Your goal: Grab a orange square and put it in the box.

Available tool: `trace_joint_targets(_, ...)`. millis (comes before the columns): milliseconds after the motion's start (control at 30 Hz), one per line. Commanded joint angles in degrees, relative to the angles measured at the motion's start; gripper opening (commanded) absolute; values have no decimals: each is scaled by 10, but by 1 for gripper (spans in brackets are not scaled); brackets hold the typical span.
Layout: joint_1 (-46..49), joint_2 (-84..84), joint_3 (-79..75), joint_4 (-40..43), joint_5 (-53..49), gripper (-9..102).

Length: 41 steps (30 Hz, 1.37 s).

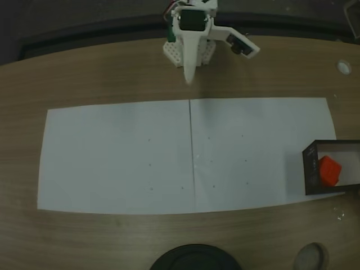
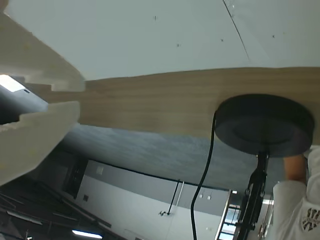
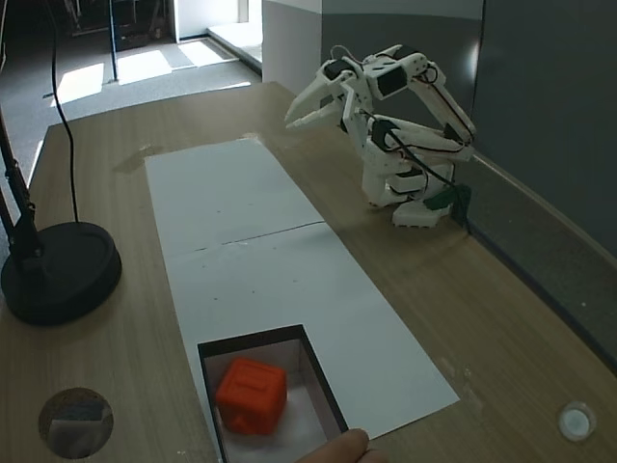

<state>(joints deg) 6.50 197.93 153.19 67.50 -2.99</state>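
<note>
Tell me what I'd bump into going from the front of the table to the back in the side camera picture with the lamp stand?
In that fixed view, near to far: the orange square inside the box → the black round stand base → the folded white arm with its gripper → the white paper's far end.

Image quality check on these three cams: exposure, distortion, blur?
A fixed view from above is dim, with barrel distortion bowing the table edges; the orange square in the box still reads. Wrist view: the gripper is blurred and washed out. Another fixed view is brighter, with sun patches on the floor.
</note>
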Motion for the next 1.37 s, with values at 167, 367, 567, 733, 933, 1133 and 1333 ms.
trace_joint_targets(167,-3,13,116,-11,29,0)
trace_joint_targets(367,-7,13,172,-4,-2,0)
trace_joint_targets(567,-3,13,207,-4,-25,0)
trace_joint_targets(733,-8,12,200,20,-24,0)
trace_joint_targets(933,-7,12,187,64,76,0)
trace_joint_targets(1133,-4,11,188,62,80,0)
trace_joint_targets(1333,-3,11,188,62,81,0)
